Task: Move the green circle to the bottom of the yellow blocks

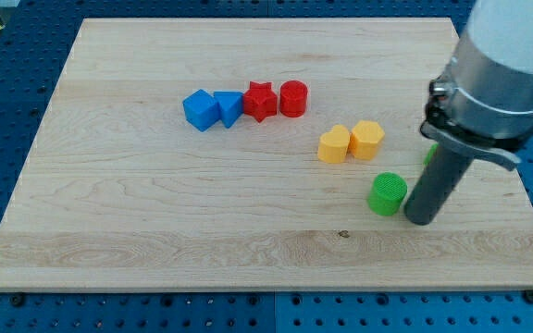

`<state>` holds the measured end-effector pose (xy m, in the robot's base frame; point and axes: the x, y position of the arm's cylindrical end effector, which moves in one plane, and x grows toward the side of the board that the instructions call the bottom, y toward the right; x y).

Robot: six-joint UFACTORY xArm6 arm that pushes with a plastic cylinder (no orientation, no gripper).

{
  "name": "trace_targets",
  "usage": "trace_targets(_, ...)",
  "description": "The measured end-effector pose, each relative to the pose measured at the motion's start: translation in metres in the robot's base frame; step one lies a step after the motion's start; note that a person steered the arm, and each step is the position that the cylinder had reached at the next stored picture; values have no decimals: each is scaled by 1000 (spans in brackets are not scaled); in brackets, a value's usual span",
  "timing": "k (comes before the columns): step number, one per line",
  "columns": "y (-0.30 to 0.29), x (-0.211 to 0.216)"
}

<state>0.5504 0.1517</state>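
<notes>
The green circle [388,193] lies on the wooden board [155,213], below and to the right of two yellow blocks [334,144] [367,139] that sit side by side. My tip [420,220] rests on the board just right of the green circle, almost touching its lower right side. A sliver of another green block [428,154] shows behind the rod, mostly hidden.
A blue cube [200,110] and a second blue block [229,107] sit at the upper middle, with a red star [260,100] and a red cylinder [293,98] to their right. The arm's grey body [502,65] covers part of the board's right edge.
</notes>
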Motion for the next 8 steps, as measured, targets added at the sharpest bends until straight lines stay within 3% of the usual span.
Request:
trace_targets(2,-25,-11)
trace_targets(4,20,-11)
trace_targets(8,-41,-13)
